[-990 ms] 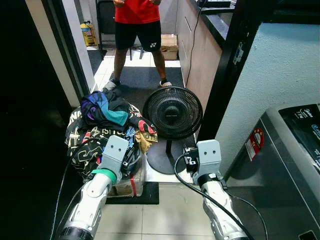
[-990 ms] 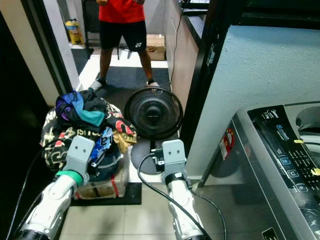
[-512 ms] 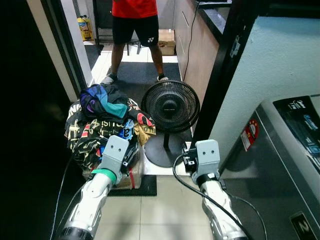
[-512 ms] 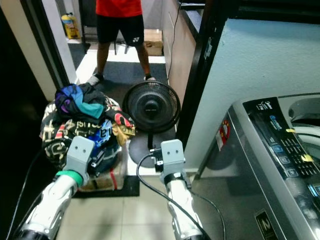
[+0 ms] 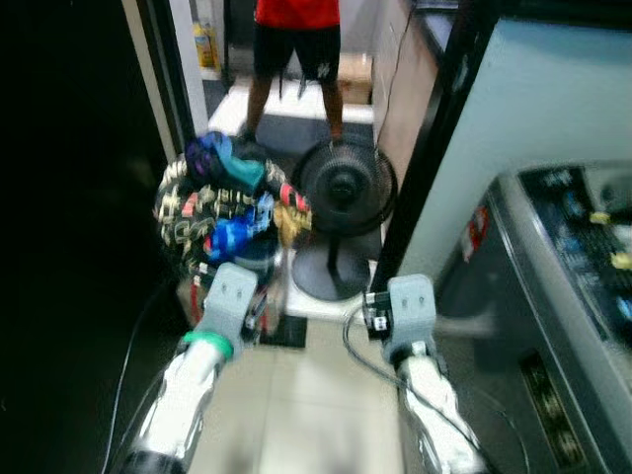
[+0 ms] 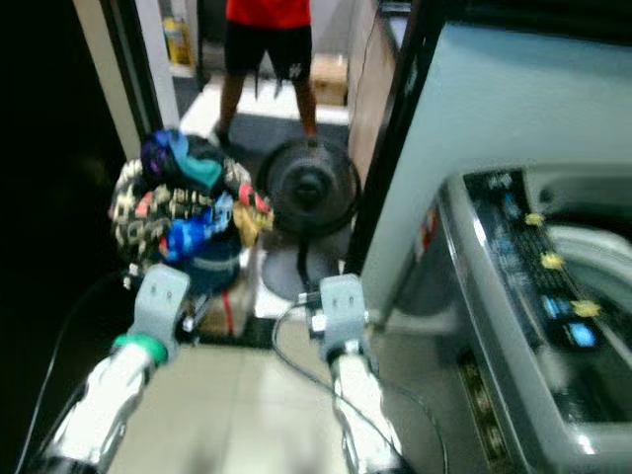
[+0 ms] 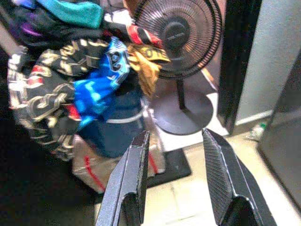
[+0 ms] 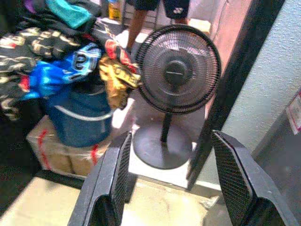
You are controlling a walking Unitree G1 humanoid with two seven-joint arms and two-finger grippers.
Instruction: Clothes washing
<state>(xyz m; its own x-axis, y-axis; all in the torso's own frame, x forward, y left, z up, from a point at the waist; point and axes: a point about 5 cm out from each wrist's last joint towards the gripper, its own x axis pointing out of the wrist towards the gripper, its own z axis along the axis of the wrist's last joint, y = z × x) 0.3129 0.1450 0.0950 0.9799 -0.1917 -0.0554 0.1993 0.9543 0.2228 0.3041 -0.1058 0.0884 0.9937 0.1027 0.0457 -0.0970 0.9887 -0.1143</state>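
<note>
The head views are blurred. A heap of clothes [image 5: 222, 202] spills out of a blue bucket [image 7: 117, 129] at far left, by a dark doorway. The bucket stands on a brown box [image 8: 51, 150] bound with red tape, which rests on a dark mat [image 7: 171, 165]. The heap has a black garment with pale print [image 7: 42, 94], a bright blue piece [image 7: 96, 92], a yellow one [image 8: 115, 80] hanging over the rim, and teal and purple cloth on top.

Just right of the heap stands a black fan [image 5: 346, 188] on a round base [image 8: 157, 148], facing the robot. Beyond it a person [image 5: 296, 49] in a red top and black shorts stands on the tiled floor.

At right, near, is the washer [image 6: 523, 296], grey, with a control panel [image 6: 538, 262] along its top and its tub opening at the far right edge. A pale wall [image 5: 523, 109] rises behind it, edged by a black door frame [image 5: 434, 148].

Both arms reach forward over the pale floor [image 5: 296, 395]. The left gripper [image 7: 174, 179] points at the bucket and box, its fingers apart and empty. The right gripper [image 8: 171, 183] points at the fan base, its fingers wide apart and empty. Neither touches the clothes.
</note>
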